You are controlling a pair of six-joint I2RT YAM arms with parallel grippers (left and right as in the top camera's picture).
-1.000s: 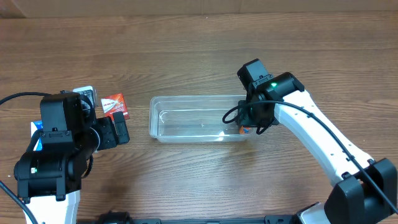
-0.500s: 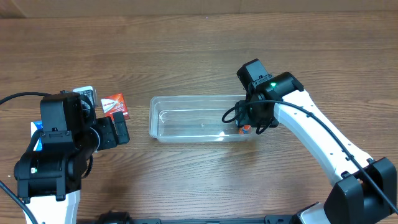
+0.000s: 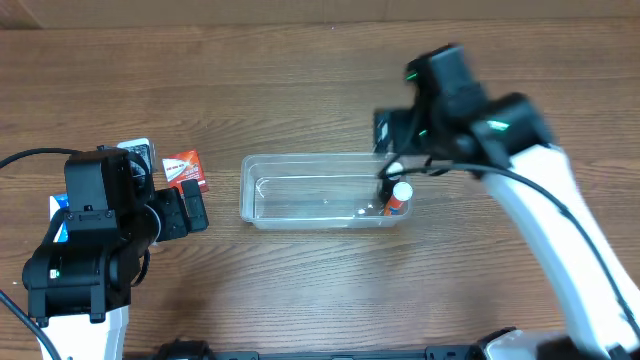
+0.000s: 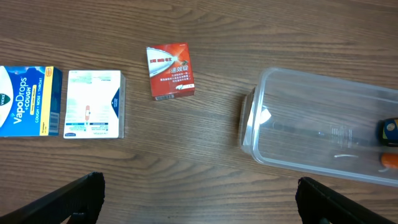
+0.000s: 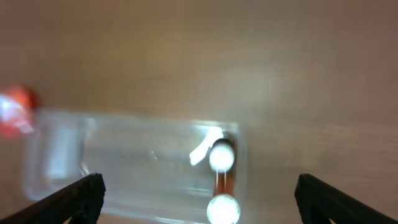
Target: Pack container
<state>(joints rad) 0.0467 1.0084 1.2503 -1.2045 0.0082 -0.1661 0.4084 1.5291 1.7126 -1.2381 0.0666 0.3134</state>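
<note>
The container (image 3: 310,190), a clear rectangular tub, lies mid-table and also shows in the left wrist view (image 4: 323,134) and, blurred, in the right wrist view (image 5: 137,162). A small bottle (image 3: 400,196) with a white cap and orange body stands inside its right end, seen from above (image 5: 222,157). My right gripper (image 3: 390,152) hovers high over that end, open and empty (image 5: 199,202). My left gripper (image 3: 192,210) rests left of the container, open with only bare table between its fingers (image 4: 199,199).
Left of the container lie a red box (image 4: 170,70), a white box (image 4: 93,104) and a blue VapoDrops box (image 4: 28,101). From above, the red box (image 3: 185,170) sits beside my left arm, which partly covers the others.
My right gripper opened, let go of the bottle inside the container's right end, and rose up and back. The left arm has not moved.
</note>
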